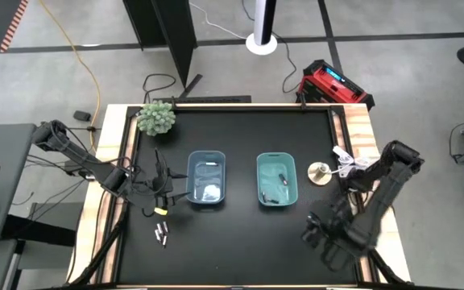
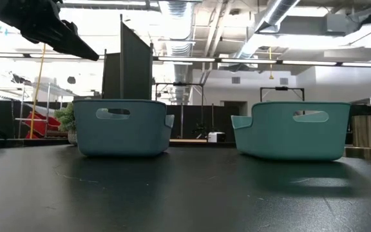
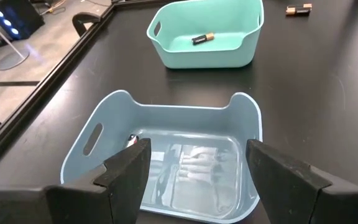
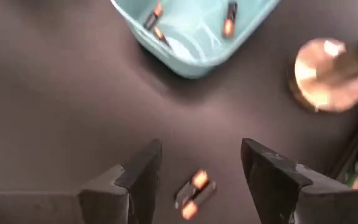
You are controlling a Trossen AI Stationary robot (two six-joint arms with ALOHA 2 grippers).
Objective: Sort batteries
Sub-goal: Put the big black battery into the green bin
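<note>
- The right claw (image 4: 194, 177) is being held wide and empty, low over the surface (image 1: 240, 242), with two dark batteries (image 4: 192, 191) lying between its fingers; a closing slightly off line is judged likely to pinch only one or roll both away.
- The pair is lying side by side and touching, so a grasp is judged liable to lift two at once or flick one loose.
- The left claw (image 3: 194, 177) is being held wide and empty over the blue bin (image 3: 166, 168), where a whitish battery is lying; nothing is being carried there.
- A few more batteries (image 1: 161, 233) are lying on the surface near the left arm, beside the blue bin; a yellowish bit close to them cannot be made out.
- The teal bin (image 1: 277, 180) is standing next to the blue one, with dark batteries (image 4: 230, 15) inside; a dark cell dropped in the wrong bin is judged the main sorting risk.
- A round brass-coloured object (image 1: 320, 171) is standing just beside the teal bin on the right arm's side, and it is judged liable to be knocked in a swing toward that bin.
- A small plant (image 1: 157, 118) is standing at the far left corner, well apart from the work.
</note>
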